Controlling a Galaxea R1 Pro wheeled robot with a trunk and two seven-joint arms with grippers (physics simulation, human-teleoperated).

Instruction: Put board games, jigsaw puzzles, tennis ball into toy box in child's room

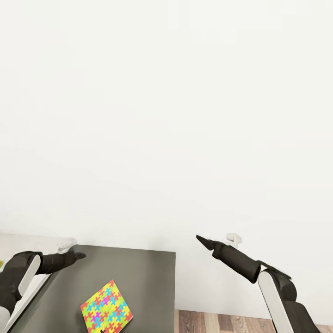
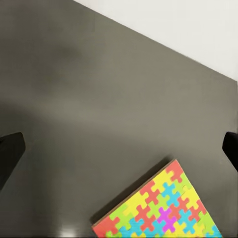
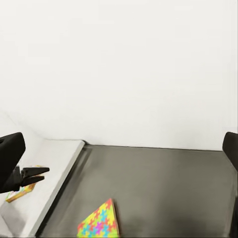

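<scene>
White wall ahead, dark desk section [image 1: 134, 277] low in the head view. One puzzle [image 1: 107, 308] lies flat on it near the front, turned cornerwise. My left gripper [image 1: 79, 255] hangs over the dark top beyond the puzzle, fingers spread wide and empty, by my read lined up to come down on it. Right gripper [image 1: 200, 238] is off the desk's end, over the floor, fingers wide open, nothing held; I judge it parked clear
</scene>
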